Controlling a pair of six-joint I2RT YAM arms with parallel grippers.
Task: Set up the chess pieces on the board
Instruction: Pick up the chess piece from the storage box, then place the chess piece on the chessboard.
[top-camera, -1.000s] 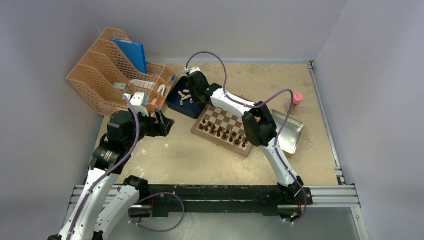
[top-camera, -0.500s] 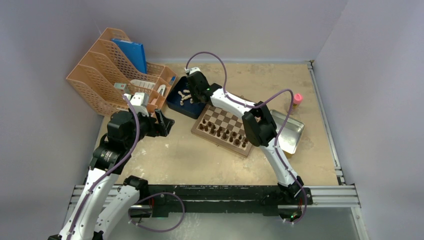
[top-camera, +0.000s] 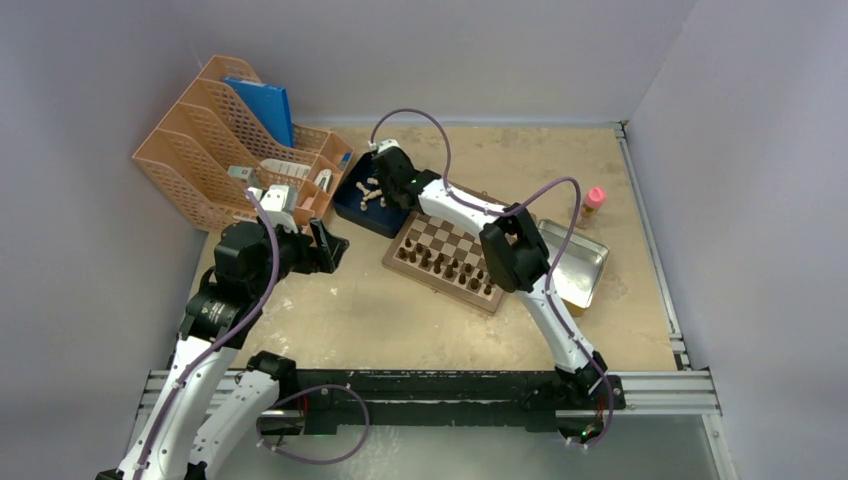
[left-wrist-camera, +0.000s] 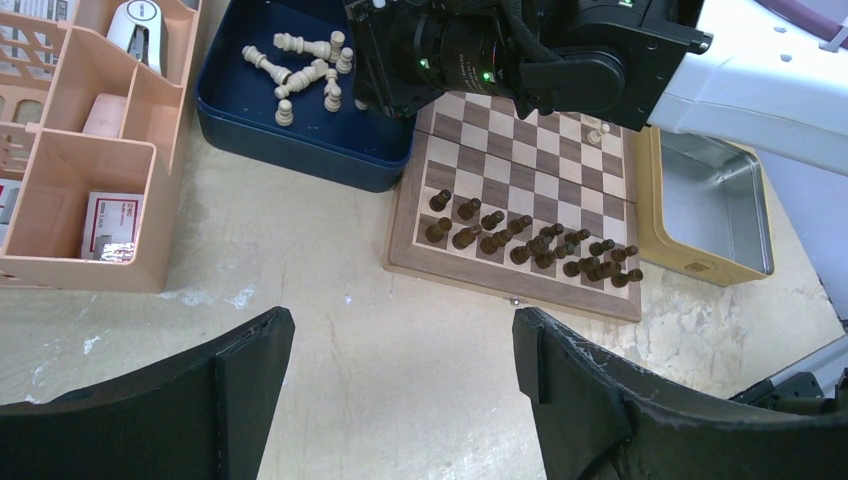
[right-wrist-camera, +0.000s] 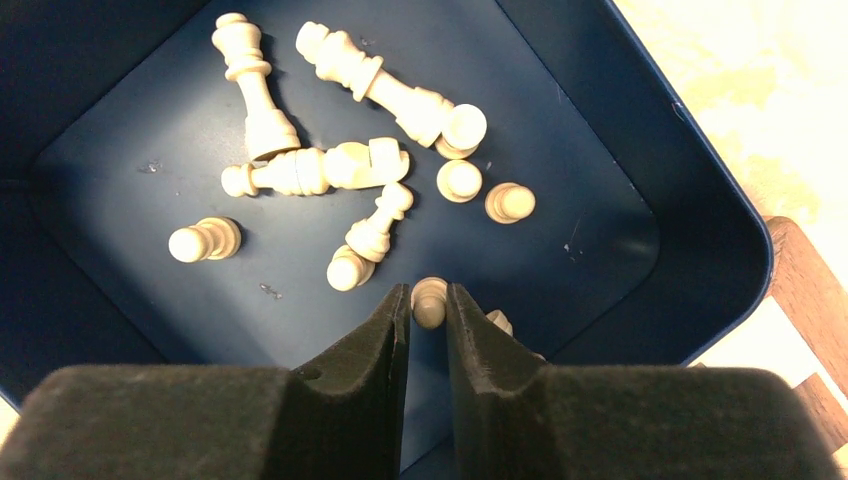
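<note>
Both arms are built alike: the left arm (top-camera: 195, 370) and right arm (top-camera: 560, 330) have glossy white link shells joined by bulky black, rounded joint housings. Their black bases sit on a black bar along the table's near edge. A thin purple cable (top-camera: 266, 262) runs up the left arm in a loose loop near its base; another purple cable (top-camera: 441, 130) arches over the right arm. Each wrist carries a small white block. The left gripper (left-wrist-camera: 398, 325) has broad matte black fingers (left-wrist-camera: 150, 420) with pale scuffs along the edges. The right gripper (right-wrist-camera: 428, 300) has coarse, grainy black fingers (right-wrist-camera: 350, 380), one with a small round hole. Small green lights glow on the right arm's black wrist housing (left-wrist-camera: 470, 55).
</note>
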